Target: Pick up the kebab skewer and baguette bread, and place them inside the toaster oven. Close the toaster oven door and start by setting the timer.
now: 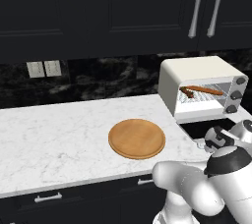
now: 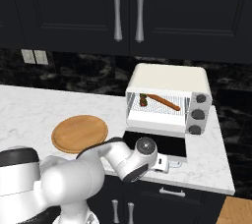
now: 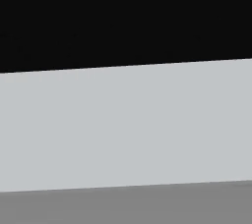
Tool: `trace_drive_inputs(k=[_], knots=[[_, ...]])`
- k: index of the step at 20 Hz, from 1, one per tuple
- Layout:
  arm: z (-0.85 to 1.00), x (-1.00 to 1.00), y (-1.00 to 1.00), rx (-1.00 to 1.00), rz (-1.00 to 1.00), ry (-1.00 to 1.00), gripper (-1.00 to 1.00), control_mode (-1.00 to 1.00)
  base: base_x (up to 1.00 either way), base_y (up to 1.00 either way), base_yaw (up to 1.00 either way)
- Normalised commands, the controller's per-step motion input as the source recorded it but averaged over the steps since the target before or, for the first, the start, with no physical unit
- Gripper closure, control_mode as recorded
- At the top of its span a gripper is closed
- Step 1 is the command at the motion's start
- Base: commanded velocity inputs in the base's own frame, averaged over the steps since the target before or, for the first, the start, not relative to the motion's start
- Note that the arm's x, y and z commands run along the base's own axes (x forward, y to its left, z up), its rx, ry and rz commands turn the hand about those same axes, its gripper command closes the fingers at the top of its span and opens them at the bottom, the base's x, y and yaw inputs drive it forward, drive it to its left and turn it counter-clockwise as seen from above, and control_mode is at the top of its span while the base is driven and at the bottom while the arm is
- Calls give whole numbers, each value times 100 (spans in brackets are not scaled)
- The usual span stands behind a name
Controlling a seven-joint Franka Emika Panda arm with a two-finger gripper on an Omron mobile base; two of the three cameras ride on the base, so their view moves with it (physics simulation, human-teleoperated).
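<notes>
White arm folded low, hand held at front edge of lowered dark glass oven door (image 2: pixel 156 144). Gripper (image 2: pixel 172 163) seen at door's front edge, jaws spread, nothing held. Long orange-brown baguette (image 2: pixel 163 101) laid slantwise on rack inside cream-white toaster oven (image 2: pixel 167 78), short dark kebab skewer (image 2: pixel 143 101) beside its left end, both well above gripper. Round wooden plate (image 2: pixel 79 133) left on white marble worktop (image 2: pixel 29 112).
</notes>
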Motion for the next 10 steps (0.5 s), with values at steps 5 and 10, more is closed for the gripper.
trace_drive_inputs(k=[5,10], knots=[[0,25,12,0,-4,-1,-100,-100,0,0,0],[10,42,0,0,-4,-1,-100,-100,0,0,0]])
